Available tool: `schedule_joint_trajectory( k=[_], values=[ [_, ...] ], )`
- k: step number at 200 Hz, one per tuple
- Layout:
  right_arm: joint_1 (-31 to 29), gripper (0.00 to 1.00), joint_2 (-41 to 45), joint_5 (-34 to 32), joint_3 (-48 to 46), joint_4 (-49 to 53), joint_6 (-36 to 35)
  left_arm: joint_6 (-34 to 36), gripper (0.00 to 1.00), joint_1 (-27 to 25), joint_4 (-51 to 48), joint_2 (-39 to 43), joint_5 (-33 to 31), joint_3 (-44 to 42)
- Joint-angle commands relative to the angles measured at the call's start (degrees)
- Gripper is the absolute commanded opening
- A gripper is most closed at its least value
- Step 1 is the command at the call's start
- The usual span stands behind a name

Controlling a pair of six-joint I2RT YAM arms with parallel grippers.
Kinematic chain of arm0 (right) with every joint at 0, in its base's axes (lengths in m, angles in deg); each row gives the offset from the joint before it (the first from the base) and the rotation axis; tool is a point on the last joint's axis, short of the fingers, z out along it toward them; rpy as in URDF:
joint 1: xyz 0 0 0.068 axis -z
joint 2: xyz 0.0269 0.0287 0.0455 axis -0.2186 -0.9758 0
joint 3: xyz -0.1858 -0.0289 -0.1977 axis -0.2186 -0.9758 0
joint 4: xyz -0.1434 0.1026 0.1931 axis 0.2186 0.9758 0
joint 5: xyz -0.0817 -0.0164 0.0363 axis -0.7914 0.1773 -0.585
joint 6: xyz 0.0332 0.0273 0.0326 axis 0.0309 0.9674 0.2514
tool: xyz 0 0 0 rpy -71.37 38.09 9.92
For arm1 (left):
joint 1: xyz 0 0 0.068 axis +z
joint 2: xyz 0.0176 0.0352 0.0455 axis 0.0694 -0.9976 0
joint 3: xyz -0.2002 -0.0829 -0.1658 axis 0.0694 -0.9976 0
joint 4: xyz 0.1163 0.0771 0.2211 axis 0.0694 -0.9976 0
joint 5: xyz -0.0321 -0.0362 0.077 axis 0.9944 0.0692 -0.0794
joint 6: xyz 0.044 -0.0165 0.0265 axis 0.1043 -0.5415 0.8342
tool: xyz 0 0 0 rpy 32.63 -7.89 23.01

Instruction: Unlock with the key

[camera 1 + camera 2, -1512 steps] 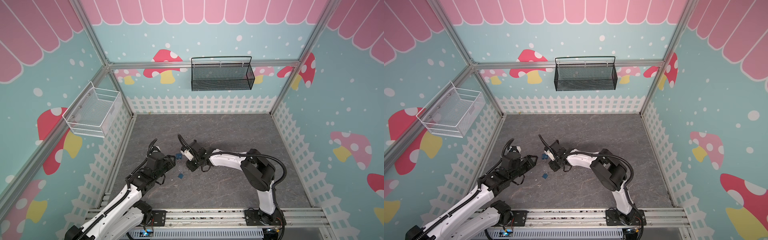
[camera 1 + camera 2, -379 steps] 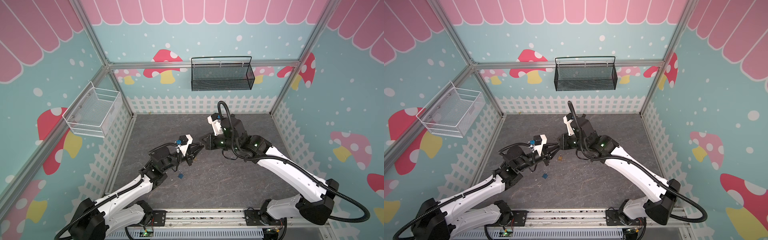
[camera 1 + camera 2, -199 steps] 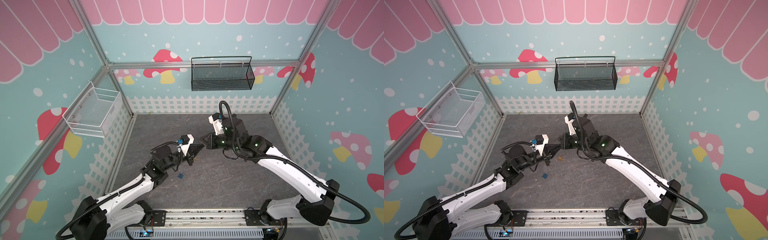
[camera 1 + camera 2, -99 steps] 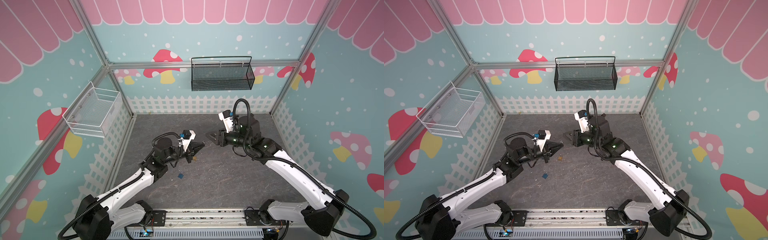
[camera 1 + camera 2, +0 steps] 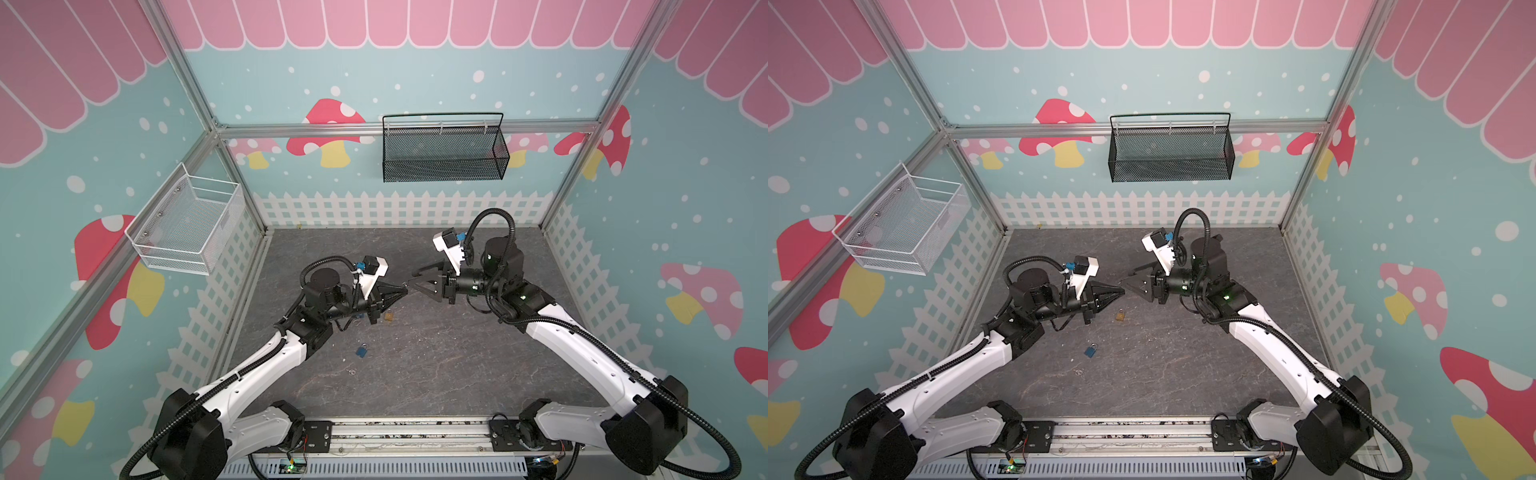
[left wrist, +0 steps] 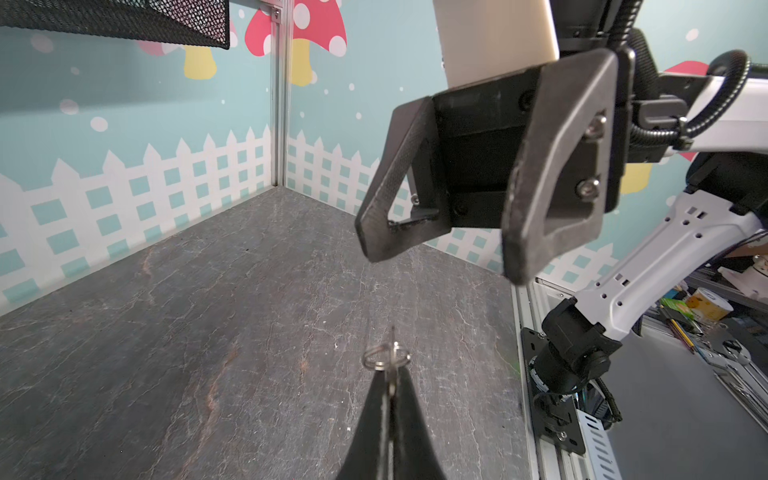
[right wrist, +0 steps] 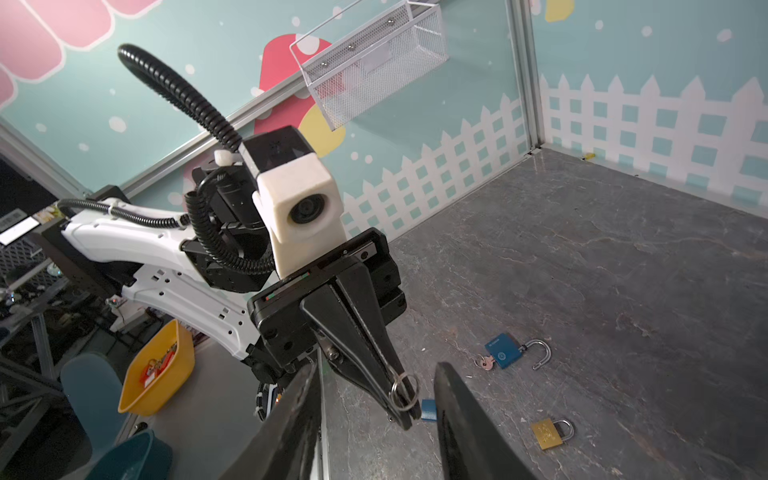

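Our left claw (image 6: 390, 368) is pinched tight on the key (image 6: 392, 338). We see only a sliver of blade poking past the tips, with its ring (image 6: 386, 357) dangling there. It hangs in the air above the table (image 5: 436, 365). Facing it, close but apart, the right claw (image 6: 444, 257) stands half spread and empty.

Down below, the gold lock (image 7: 547, 434) lies flat with its shackle shut. The blue lock (image 7: 503, 355) near it is sprung, a key at its base, so gold looks like our target.

We reckon that key is thin, stiff and slick: take the bow flat between the pads, blade free. The lock is small, dense metal that will likely skate on the table, so grip its body across the flat faces.

Hard to read: which end of the key leads, where gold's keyhole faces, and what the blue scrap (image 7: 428, 409) half behind the left claw is.
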Motion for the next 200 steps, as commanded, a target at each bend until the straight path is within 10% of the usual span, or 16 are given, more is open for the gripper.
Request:
schedule_joint_trajectory(
  k=[1, 200],
  values=[
    [0.3, 0.46, -1.6, 4.5, -0.8, -2.7, -3.5, 0.2, 0.00, 0.2, 1.2, -0.1, 1.8, 1.3],
    [0.4, 0.04, -4.7, 6.7, -1.4, -1.6, -9.0, -0.5, 0.00, -0.5, 0.5, -2.0, 3.8, 3.8]
  ],
)
